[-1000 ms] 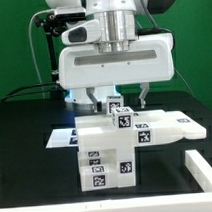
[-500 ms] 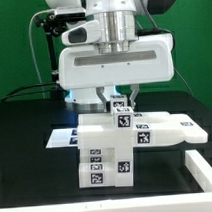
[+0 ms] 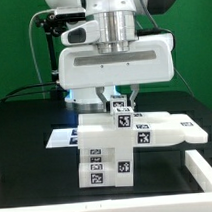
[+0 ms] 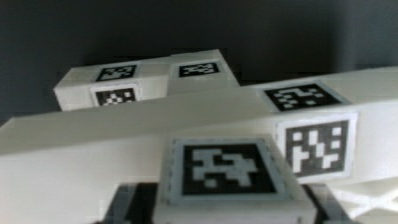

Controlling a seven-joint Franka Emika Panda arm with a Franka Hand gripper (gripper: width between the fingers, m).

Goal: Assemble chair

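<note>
On the black table, near the middle of the exterior view, we found the chair as a stack of white tagged blocks with a flat slab reaching toward the exterior view's right. We observed the gripper directly above the stack, its fingers closed against a small tagged block at the top. In the wrist view, that block sat between the dark fingertips. A white marker board lay behind the stack.

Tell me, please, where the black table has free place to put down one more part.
Bare table lies on the exterior view's left of the chair, and in front of it. Crowded: behind the chair, where the claw grips a tagged block.
</note>
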